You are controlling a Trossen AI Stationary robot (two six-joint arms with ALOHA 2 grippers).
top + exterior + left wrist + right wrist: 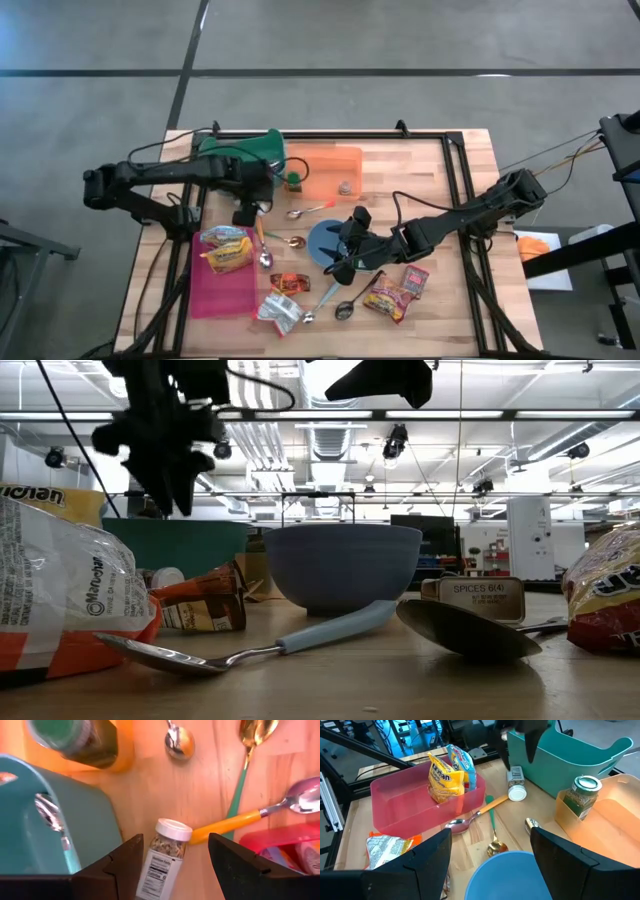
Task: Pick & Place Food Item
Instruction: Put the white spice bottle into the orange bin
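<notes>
Spice jar (163,856) lies between open left gripper (172,862) fingers; untouched

A robotics lab or industrial test hall is shown. A wooden table (420,170) is framed by black metal rails (340,135) and set on a bare grey concrete floor (400,40). In the low view, long rows of ceiling strip lights (330,415), hanging cables (460,420) and equipment racks (525,550) are seen behind. More metal frames (350,750) are seen beyond the table edge.
</notes>
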